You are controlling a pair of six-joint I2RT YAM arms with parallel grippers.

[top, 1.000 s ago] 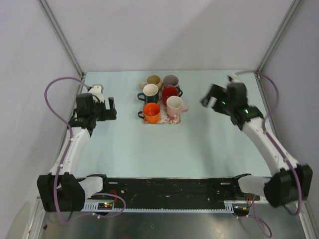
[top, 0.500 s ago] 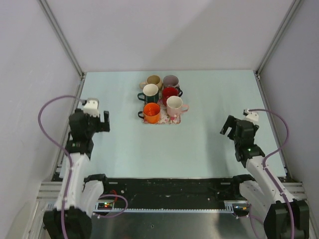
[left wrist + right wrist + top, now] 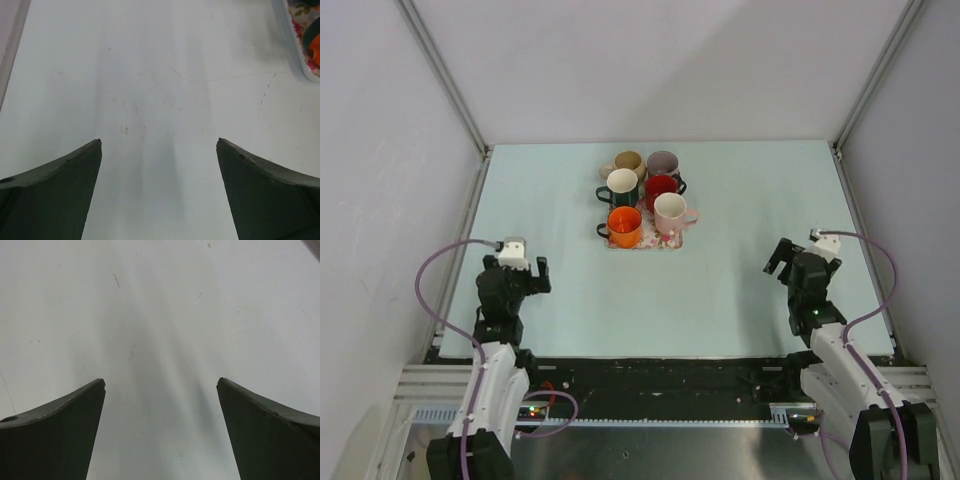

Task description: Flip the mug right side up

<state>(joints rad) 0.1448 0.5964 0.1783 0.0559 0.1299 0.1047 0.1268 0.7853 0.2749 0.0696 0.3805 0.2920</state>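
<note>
Several mugs stand on a floral tray (image 3: pixel 642 243) at the back middle of the table, all with their mouths facing up: tan (image 3: pixel 629 161), grey (image 3: pixel 663 161), dark green (image 3: pixel 622 183), red (image 3: pixel 661 187), orange (image 3: pixel 624 226) and pink (image 3: pixel 670 212). My left gripper (image 3: pixel 525 278) is open and empty, low over the table at the near left, far from the tray. My right gripper (image 3: pixel 782 258) is open and empty at the near right. The left wrist view (image 3: pixel 159 142) shows bare table between the fingers, with the tray's corner (image 3: pixel 298 52) and the orange mug (image 3: pixel 315 47) at top right. The right wrist view (image 3: pixel 161 381) shows only bare table.
Grey walls and metal frame posts (image 3: pixel 442 75) enclose the pale table (image 3: pixel 650 290) on three sides. A black rail (image 3: pixel 660 378) runs along the near edge between the arm bases. Purple cables (image 3: pixel 430 290) loop beside each arm.
Both arms have drawn back from beside the tray toward the near edge and lowered. Both grippers stayed open and empty. The mugs have not moved.
</note>
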